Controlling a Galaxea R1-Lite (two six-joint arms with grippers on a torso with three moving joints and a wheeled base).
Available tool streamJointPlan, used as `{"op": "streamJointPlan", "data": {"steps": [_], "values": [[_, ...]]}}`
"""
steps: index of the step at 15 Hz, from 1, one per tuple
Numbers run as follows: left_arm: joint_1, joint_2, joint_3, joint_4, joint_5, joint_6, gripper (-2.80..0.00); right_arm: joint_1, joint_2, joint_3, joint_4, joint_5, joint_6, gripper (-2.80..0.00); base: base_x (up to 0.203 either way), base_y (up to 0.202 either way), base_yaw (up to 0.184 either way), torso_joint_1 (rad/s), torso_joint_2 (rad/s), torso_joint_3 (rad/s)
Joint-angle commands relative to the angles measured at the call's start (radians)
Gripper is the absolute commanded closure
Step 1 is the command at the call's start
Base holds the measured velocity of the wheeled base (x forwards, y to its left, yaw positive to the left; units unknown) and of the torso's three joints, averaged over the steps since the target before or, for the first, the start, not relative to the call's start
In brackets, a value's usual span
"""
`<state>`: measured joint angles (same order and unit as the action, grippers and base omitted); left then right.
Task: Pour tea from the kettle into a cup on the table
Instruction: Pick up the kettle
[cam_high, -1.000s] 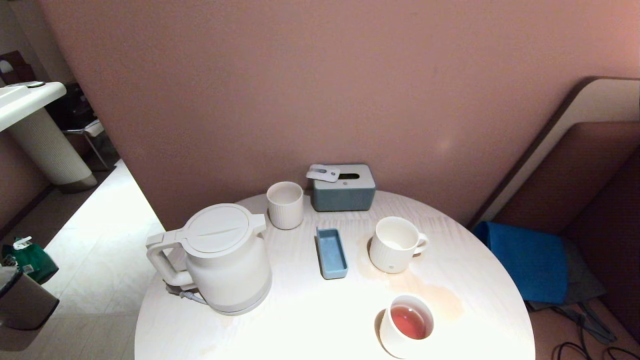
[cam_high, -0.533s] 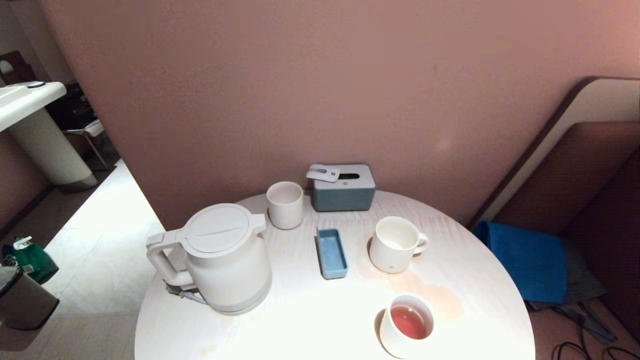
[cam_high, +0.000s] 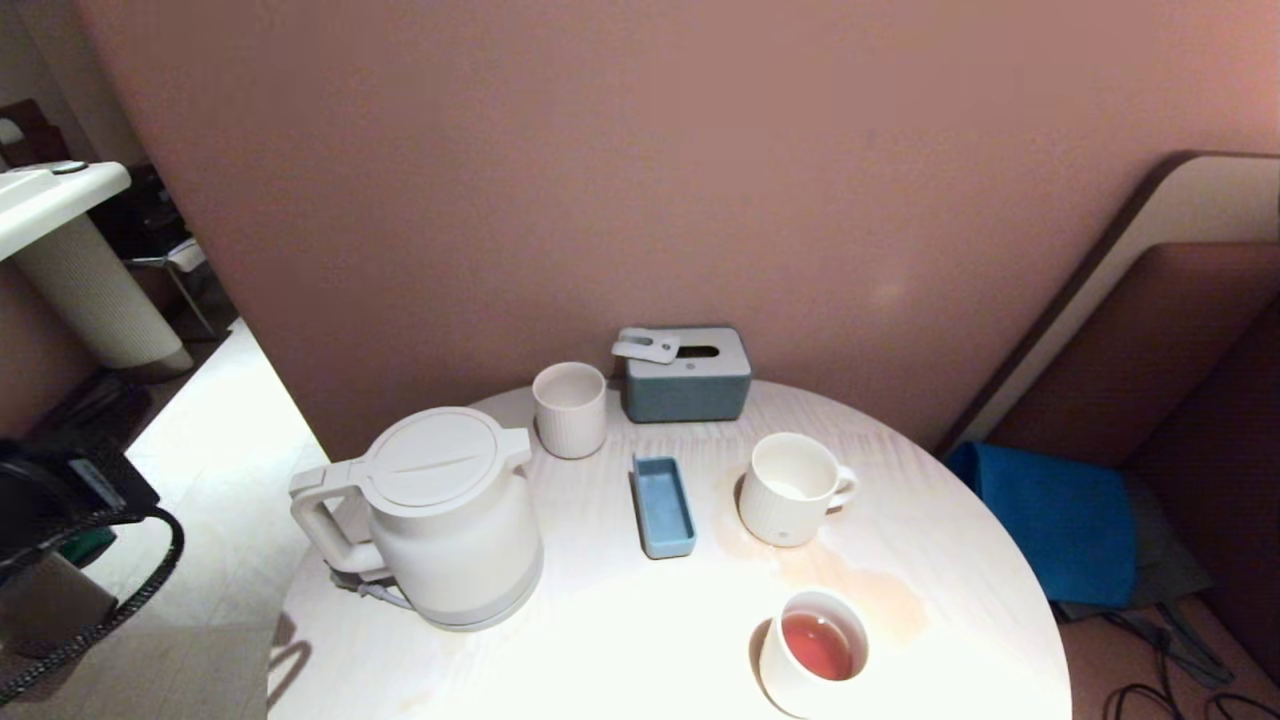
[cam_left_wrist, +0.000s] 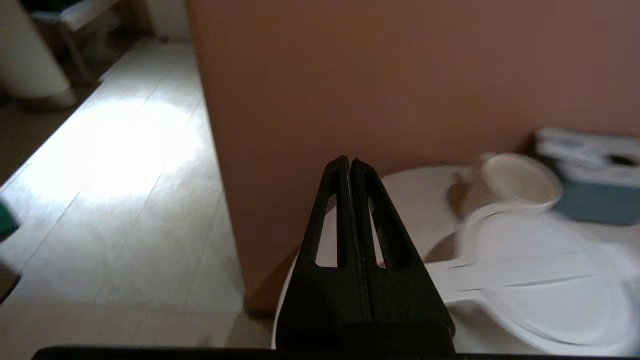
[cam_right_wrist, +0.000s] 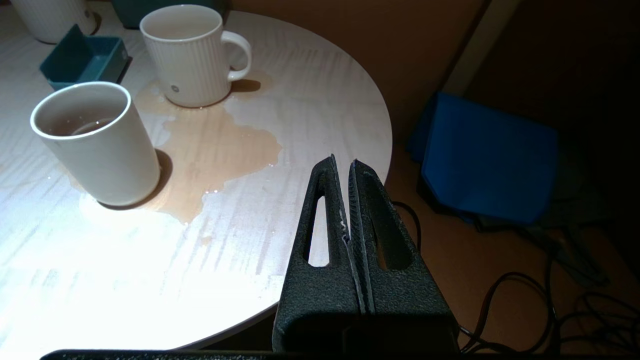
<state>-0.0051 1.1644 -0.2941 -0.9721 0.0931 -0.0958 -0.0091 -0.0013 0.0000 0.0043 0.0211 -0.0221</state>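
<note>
On the round bench (cam_high: 640, 640), the kettle (cam_high: 440, 530) stands upright at the left side, lid on, loop handle facing the left edge, a grey cable leaving its base. Mug (cam_high: 790, 490) sits upright on the right half, handle to the right, interior apparently empty. A brownish spill (cam_right_wrist: 210, 145) spreads on the bench from the mug's base toward the plain cup (cam_high: 812, 650), which stands near the front edge and holds reddish tea (cam_high: 818, 645). A blue tray (cam_high: 664, 506) lies between kettle and mug, apart from both. A ribbed tumbler (cam_high: 570, 410) stands behind the kettle, just beside a grey-blue tissue box (cam_high: 686, 375) at the bench's far edge against the wall.

Left claw (cam_left_wrist: 350, 165): fingers pressed together, holding nothing, off the bench's left edge near the kettle handle, touching nothing. Part of the left arm (cam_high: 60, 500) shows at the head view's left margin.

Right claw (cam_right_wrist: 342, 167): fingers pressed together, empty, off the bench's right edge, above floor with cables (cam_right_wrist: 525, 300) and a blue cushion (cam_right_wrist: 490, 155).
</note>
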Motion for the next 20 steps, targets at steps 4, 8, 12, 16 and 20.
{"op": "streamJointPlan", "data": {"steps": [4, 8, 12, 16, 20], "values": [[-0.04, 0.172, 0.19, -0.163, -0.051, 0.03, 0.0, 0.0, 0.001, 0.0, 0.0, 0.0, -0.001, 0.0, 0.0, 0.0, 0.0, 0.0, 0.0, 0.0], [-0.066, 0.131, 0.293, -0.157, -0.052, 0.027, 0.0, 0.0, 0.001, 0.0, 0.0, 0.0, -0.002, 0.0, 0.0, 0.0, 0.0, 0.0, 0.0, 0.0], [-0.076, 0.094, 0.294, -0.094, -0.053, -0.048, 0.0, 0.0, 0.001, 0.0, 0.0, 0.0, -0.002, 0.0, 0.0, 0.0, 0.0, 0.0, 0.0, 0.0], [-0.113, 0.166, 0.246, -0.092, -0.055, -0.114, 0.0, 0.0, 0.001, 0.0, 0.0, 0.0, -0.001, 0.0, 0.0, 0.0, 0.0, 0.0, 0.0, 0.0], [-0.144, 0.252, 0.205, -0.097, -0.053, -0.137, 0.0, 0.0, 0.001, 0.0, 0.0, 0.0, -0.001, 0.0, 0.0, 0.0, 0.0, 0.0, 0.0, 0.0]]}}
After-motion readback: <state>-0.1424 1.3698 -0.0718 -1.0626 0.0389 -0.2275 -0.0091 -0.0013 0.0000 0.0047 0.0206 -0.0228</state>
